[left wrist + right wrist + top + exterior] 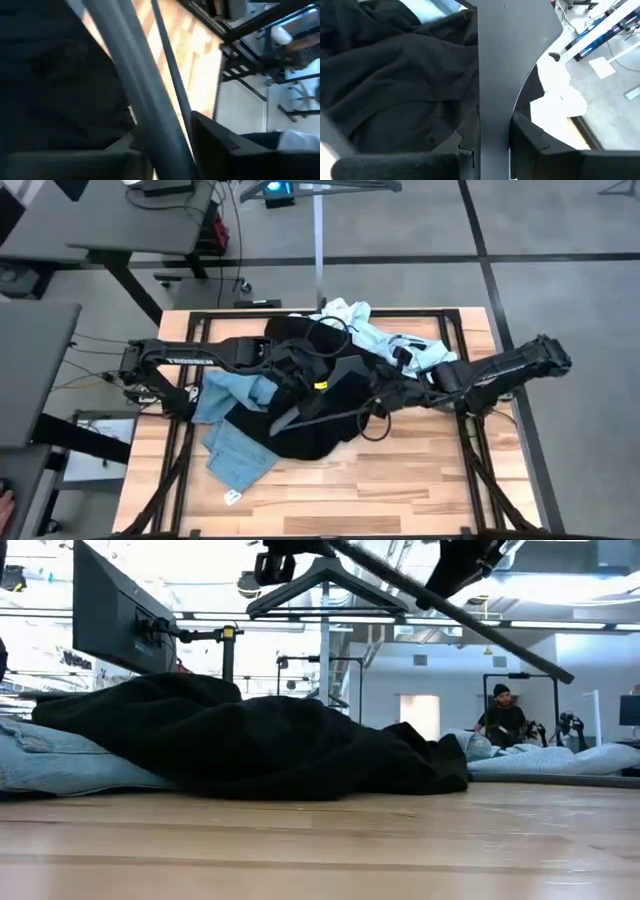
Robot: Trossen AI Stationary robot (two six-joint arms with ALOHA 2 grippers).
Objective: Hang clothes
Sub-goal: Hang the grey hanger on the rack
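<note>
**Both Arms Hold One Hanger Over the Clothes**

While the clothes lie in a heap on the wooden table (400, 490), both arms meet above them. Nearest the front edge lie the light blue jeans (238, 448). The black t-shirt (310, 425) is spread just behind them, partly over them. Above the t-shirt hangs a dark hanger (325, 405), up in the air. The left gripper (300, 375) is closed on one part of the hanger, and the right gripper (385, 392) is clamped on a flat arm of the same hanger. Farther back, the pale button shirt (375, 330) is bunched up near the table's far edge. Beyond the table, a person (502, 715) sits far off in the room.
</note>
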